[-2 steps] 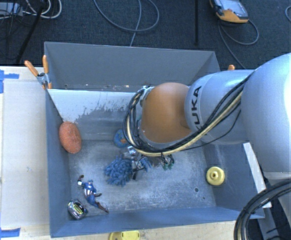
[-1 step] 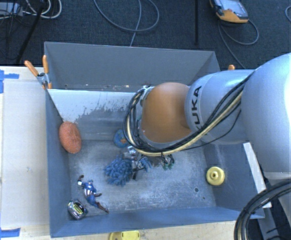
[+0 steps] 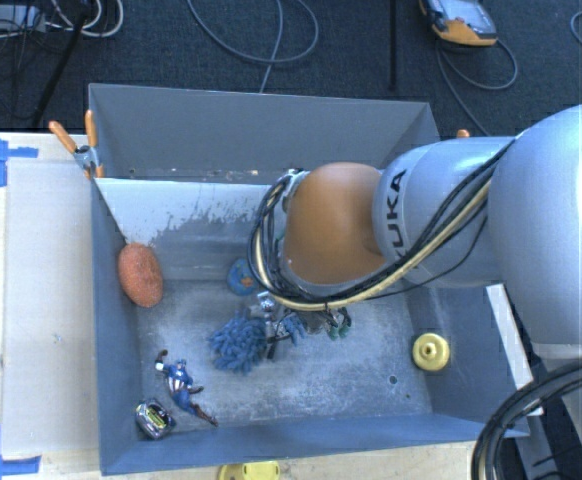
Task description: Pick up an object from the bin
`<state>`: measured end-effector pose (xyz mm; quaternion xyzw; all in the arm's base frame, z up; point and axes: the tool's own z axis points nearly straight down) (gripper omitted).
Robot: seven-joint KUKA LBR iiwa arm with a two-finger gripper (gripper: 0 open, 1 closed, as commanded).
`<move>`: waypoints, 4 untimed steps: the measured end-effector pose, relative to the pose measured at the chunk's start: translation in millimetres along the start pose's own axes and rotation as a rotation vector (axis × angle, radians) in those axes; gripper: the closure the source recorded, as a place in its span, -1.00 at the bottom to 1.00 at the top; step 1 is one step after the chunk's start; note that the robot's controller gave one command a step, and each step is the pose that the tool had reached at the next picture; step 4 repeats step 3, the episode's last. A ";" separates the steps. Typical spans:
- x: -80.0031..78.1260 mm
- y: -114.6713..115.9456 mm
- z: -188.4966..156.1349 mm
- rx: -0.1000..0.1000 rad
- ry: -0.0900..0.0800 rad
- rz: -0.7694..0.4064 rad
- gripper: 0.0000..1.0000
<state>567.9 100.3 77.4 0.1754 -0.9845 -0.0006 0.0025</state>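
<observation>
Fingers of the gripper (image 3: 289, 323) sit under the orange wrist cover (image 3: 331, 223), at the right edge of the blue shaggy cloth (image 3: 237, 344); whether they are spread or clenched, I cannot tell.

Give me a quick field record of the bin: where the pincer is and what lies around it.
pincer: under the orange wrist cover, at the centre of the bin
nearest: blue shaggy clump, just to its left
left wall: orange-brown oval lump
front left: small blue figure; round black-and-yellow item in the corner
right: yellow round knob
</observation>
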 end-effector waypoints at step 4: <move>1.2 1.3 -57.5 0.000 0.002 0.002 1.00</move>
